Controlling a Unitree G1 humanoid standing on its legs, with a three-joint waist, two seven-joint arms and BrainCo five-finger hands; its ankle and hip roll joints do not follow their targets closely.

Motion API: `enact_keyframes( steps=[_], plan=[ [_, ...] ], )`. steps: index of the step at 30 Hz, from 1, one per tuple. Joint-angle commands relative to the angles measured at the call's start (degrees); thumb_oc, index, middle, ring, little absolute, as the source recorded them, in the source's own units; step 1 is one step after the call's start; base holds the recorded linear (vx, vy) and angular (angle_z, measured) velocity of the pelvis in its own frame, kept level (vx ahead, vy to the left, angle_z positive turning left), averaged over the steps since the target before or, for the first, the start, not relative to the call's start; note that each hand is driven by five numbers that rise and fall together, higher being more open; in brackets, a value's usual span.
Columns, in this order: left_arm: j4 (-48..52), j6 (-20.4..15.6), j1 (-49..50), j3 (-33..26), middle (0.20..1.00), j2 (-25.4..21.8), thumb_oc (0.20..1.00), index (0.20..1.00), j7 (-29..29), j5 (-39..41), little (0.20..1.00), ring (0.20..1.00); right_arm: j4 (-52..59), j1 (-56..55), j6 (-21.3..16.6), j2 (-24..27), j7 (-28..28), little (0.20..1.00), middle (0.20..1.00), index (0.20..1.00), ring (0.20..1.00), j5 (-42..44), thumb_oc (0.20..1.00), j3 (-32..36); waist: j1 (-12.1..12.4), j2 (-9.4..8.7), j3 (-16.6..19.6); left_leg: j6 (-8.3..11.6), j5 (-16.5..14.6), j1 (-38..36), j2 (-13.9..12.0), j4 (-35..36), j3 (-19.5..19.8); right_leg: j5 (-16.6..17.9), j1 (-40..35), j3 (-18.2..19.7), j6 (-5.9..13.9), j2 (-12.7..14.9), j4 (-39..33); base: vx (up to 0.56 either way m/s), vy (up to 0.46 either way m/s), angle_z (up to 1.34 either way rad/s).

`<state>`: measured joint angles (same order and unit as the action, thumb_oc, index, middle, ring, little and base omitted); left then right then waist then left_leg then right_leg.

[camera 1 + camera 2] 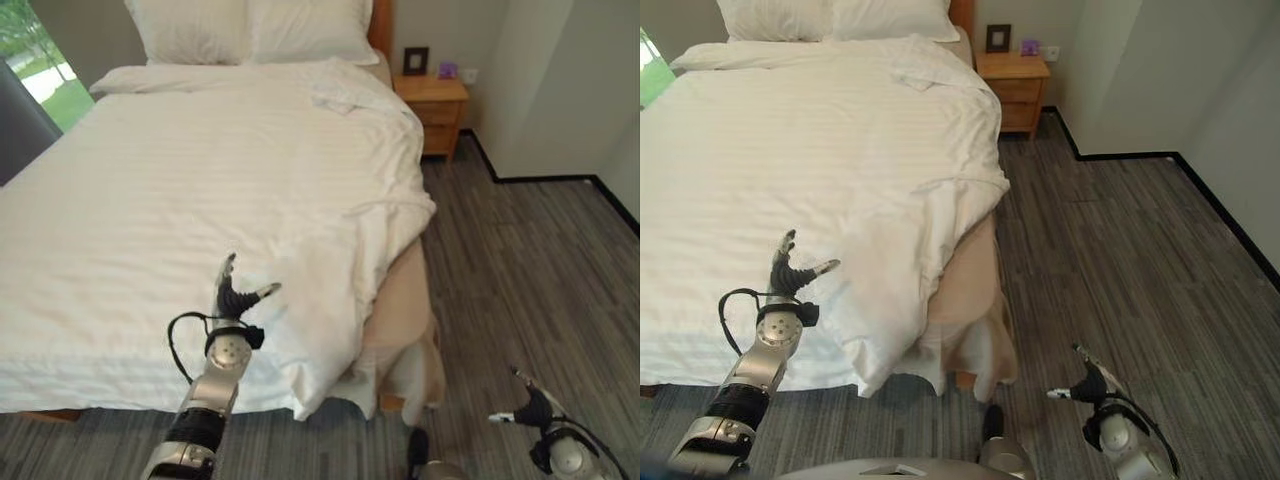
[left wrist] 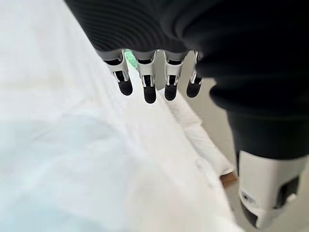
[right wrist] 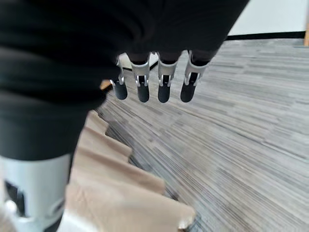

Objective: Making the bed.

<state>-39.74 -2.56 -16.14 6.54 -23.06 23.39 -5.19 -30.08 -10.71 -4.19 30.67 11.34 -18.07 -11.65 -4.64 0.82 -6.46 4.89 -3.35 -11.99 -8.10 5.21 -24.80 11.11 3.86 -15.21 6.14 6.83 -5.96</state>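
Observation:
A white striped duvet (image 1: 200, 190) covers the bed, rumpled along its right side and leaving the near right corner (image 1: 320, 380) uncovered. Two white pillows (image 1: 250, 30) lie at the headboard. My left hand (image 1: 235, 300) hovers over the duvet near the foot end, fingers straight and thumb spread, holding nothing; its fingertips (image 2: 149, 94) show above the white cloth. My right hand (image 1: 535, 408) hangs low over the floor to the right of the bed, open and holding nothing, its fingers (image 3: 163, 92) stretched out over the grey floor.
A beige bed skirt (image 1: 405, 320) shows under the duvet at the near right corner. A wooden nightstand (image 1: 435, 105) stands by the headboard on the right. Grey striped floor (image 1: 530, 260) runs along the bed's right side to a white wall (image 1: 560, 80).

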Motion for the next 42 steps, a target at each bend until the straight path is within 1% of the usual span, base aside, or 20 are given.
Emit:
enact_keyframes(
  steps=[1,3,4,5,6,7,12,15,18,20,21,23,26,28,30,31,32,33,36,42],
  plan=[
    [-5.26,-0.28,-6.63,1.4,1.0,-3.72,1.0,1.0,0.44,-2.78,1.0,1.0,1.99,1.43,-1.6,1.26,0.75,1.0,1.0,1.0,1.0,-0.45,1.0,0.01,-0.49,-2.51,-0.96,1.15,2.95,5.02,0.64,-0.21,-0.12,-6.2,-7.4,-1.71,7.16,6.63,0.96,0.0,0.004,-0.37],
    [-18.21,1.33,-11.72,3.74,1.0,-4.24,1.0,1.0,-0.58,-4.15,1.0,1.0,2.62,2.1,-2.02,2.17,0.95,1.0,1.0,1.0,1.0,-0.54,1.0,-0.89,-2.01,-2.59,-1.85,1.33,3.13,6.1,0.45,-0.21,-1.07,-5.66,-5.21,-0.54,7.35,6.23,0.96,-0.03,0.011,-0.34],
    [-21.75,1.62,-13.23,4.35,0.925,-4.09,0.925,0.925,-0.98,-4.08,0.925,0.925,2.86,2.42,-2.04,2.43,0.98,1.0,1.0,1.0,1.0,-0.61,1.0,-1.19,-2.56,-2.64,-2.23,1.36,3.22,6.64,0.36,-0.21,-1.49,-5.49,-4.31,-0.05,7.39,6.11,0.96,0.02,0.038,-0.22],
    [-24.49,1.69,-14.55,4.62,0.498,-3.63,0.498,0.498,-1.44,-3.34,0.498,0.498,3.16,2.67,-2.08,2.67,0.94,1.0,1.0,1.0,1.0,-0.62,1.0,-1.54,-3.09,-2.52,-2.58,1.79,2.01,6.65,0.23,-0.21,-1.06,-6.21,-3.98,0.75,7.95,5.96,0.96,0.0,0.025,-0.27],
    [-26.48,1.43,-16.17,5.24,0.2,-3.09,0.2,0.2,-1.78,-2.67,0.2,0.2,3.42,3.24,-2.08,2.91,1.0,1.0,1.0,1.0,1.0,-0.48,1.0,-2.07,-3.39,-2.66,-3.12,1.86,2.22,7.23,0.06,-0.21,-1.36,-6.11,-3.18,1.03,7.94,5.79,0.96,-0.05,-0.006,-0.37],
    [-26.69,1.32,-16.42,5.23,0.2,-3.11,0.2,0.2,-1.75,-2.63,0.2,0.2,3.44,3.37,-2.1,2.91,1.0,1.0,1.0,1.0,1.0,-0.47,1.0,-2.04,-3.38,-2.89,-3.34,1.49,3.52,7.83,0.06,-0.21,-2.12,-5.2,-2.56,0.79,7.36,5.8,0.96,-0.09,-0.021,-0.43],
    [-25.11,-1.23,-23.32,8.49,0.2,-0.06,0.2,0.2,-0.83,3.45,0.2,0.2,1.01,5.3,-1.23,2.36,2.48,1.0,1.0,1.0,1.0,-0.86,1.0,-4.8,-5.2,-3.16,-4.93,2.12,3.73,12.11,-0.75,-0.21,-2.38,-5.03,2.47,2.24,7.94,5.39,0.96,-0.08,-0.019,-0.12],
    [-17.54,-2.44,-25.1,12.52,0.2,3.18,0.2,0.2,-0.49,3.83,0.2,0.2,-0.32,4.97,-1.05,1.44,2.94,1.0,1.0,1.0,1.0,-1.27,1.0,-5.67,-5.43,-3.04,-4.7,1.85,3.5,11.89,-0.46,-0.21,-2.59,-5.09,2.43,2.34,7.86,5.93,0.96,-0.01,-0.015,0.02],
    [-2.68,-3.77,-24.79,20.77,0.2,8.82,0.2,0.2,-3.01,0.1,0.2,0.2,-0.95,6.01,-0.51,0.98,3.21,1.0,1.0,1.0,1.0,-0.17,1.0,-5.01,-5.49,-2.2,-4.14,1.12,2.52,10.45,0.56,-0.21,-2.18,-5.45,0.7,2.22,7.78,6.94,0.96,-0.01,-0.018,0.02],
    [1.0,-3.88,-23.78,22.77,0.2,10.0,0.2,0.2,-4.23,-0.95,0.2,0.2,-1.49,6.17,-0.38,0.64,3.46,1.0,1.0,1.0,1.0,-0.07,1.0,-4.65,-5.43,-2.16,-4.07,0.52,3.53,10.55,0.86,-0.21,-2.73,-4.62,0.78,1.94,7.2,7.21,0.96,-0.05,-0.021,0.03],
    [7.4,-4.44,-22.25,26.66,0.2,12.22,0.2,0.2,-6.69,-2.33,0.2,0.2,-2.59,7.21,-0.04,-0.26,3.77,1.0,1.0,1.0,1.0,0.21,1.0,-4.36,-5.36,-1.51,-3.73,0.12,2.97,9.84,1.33,-0.21,-2.22,-4.74,-0.26,1.93,7.29,7.6,0.96,0.03,0.002,-0.06],
    [11.47,-4.87,-20.08,30.64,0.2,14.32,0.2,0.2,-9.96,-2.86,0.2,0.2,-3.87,8.61,0.29,-1.33,4.0,1.0,1.0,1.0,1.0,0.46,1.0,-4.45,-5.41,-0.85,-3.52,-0.28,2.44,8.96,1.73,-0.21,-1.7,-4.98,-1.23,2.08,7.42,7.89,0.96,0.01,0.002,-0.04],
    [14.03,-5.45,-17.66,34.72,0.2,15.79,0.2,0.2,-14.34,-3.05,0.2,0.2,-4.57,9.32,0.62,-2.44,4.11,1.0,1.0,1.0,1.0,0.77,1.0,-4.15,-5.56,-0.37,-3.29,-0.61,1.75,7.87,2.19,-0.21,-1.45,-5.26,-2.23,2.25,7.5,8.06,0.96,0.02,0.005,-0.03],
    [15.99,-6.13,-16.79,41.6,0.2,17.83,0.2,0.2,-21.19,-3.62,0.2,0.2,-5.86,10.38,0.89,-3.81,4.19,1.0,1.0,1.0,1.0,1.48,1.0,-4.29,-6.31,0.31,-2.96,-1.05,0.91,6.49,2.7,-0.21,-1.06,-5.45,-3.25,2.98,7.54,8.22,0.96,0.0,0.0,0.0],
    [16.58,-6.36,-16.8,43.49,0.2,18.34,0.2,0.2,-22.66,-3.97,0.2,0.2,-6.5,10.76,0.86,-4.31,4.39,1.0,1.0,1.0,1.0,1.87,1.0,-4.23,-6.46,0.45,-2.93,-1.19,0.66,5.93,2.9,-0.21,-1.04,-5.53,-3.7,3.27,7.6,8.27,0.96,0.03,0.017,-0.03],
    [16.83,-6.59,-16.34,46.81,0.576,20.37,0.576,0.576,-25.16,-3.05,0.576,0.576,-8.81,11.6,1.11,-5.41,4.82,1.0,1.0,1.0,1.0,2.6,1.0,-4.53,-7.16,0.84,-2.81,-1.45,0.26,5.06,3.23,-0.21,-0.99,-5.6,-4.21,3.66,7.61,8.25,0.96,0.02,0.016,-0.06],
    [16.76,-6.63,-16.38,46.83,0.956,20.38,0.956,0.956,-25.14,-3.05,0.956,0.956,-8.88,11.66,1.06,-5.46,4.85,1.0,1.0,1.0,1.0,2.61,1.0,-4.54,-7.07,0.76,-2.8,-1.47,0.53,5.2,3.23,-0.21,-1.1,-5.39,-4.0,3.77,7.49,8.24,0.96,0.04,0.016,-0.06],
    [14.27,-6.51,-15.92,50.0,1.0,23.13,1.0,1.0,-26.87,-3.16,1.0,1.0,-12.64,12.16,1.3,-7.18,4.92,1.0,1.0,1.0,1.0,4.34,1.0,-4.72,-7.82,0.92,-2.84,-1.64,-0.02,4.21,3.47,-0.21,-1.2,-5.57,-4.76,4.25,7.44,8.18,0.96,0.03,0.009,-0.13],
    [8.51,-6.11,-13.2,53.68,1.0,27.05,1.0,1.0,-29.22,-1.35,1.0,1.0,-20.09,12.84,2.12,-9.6,5.04,1.0,1.0,1.0,1.0,6.48,1.0,-5.48,-8.98,1.13,-3.22,-1.8,-0.45,3.0,3.76,-0.21,-1.73,-5.56,-5.32,5.16,7.26,8.06,0.96,0.03,0.011,-0.14],
    [5.32,-5.64,-11.22,55.56,1.0,28.44,1.0,1.0,-27.69,2.8,1.0,1.0,-30.76,12.71,3.24,-12.57,6.4,1.0,1.0,1.0,1.0,12.03,1.0,-3.73,-9.88,1.65,-3.62,-1.86,-0.69,2.08,4.18,-0.21,-1.92,-5.5,-5.71,5.64,7.17,8.28,0.96,0.01,-0.023,-0.13]
  ],
)
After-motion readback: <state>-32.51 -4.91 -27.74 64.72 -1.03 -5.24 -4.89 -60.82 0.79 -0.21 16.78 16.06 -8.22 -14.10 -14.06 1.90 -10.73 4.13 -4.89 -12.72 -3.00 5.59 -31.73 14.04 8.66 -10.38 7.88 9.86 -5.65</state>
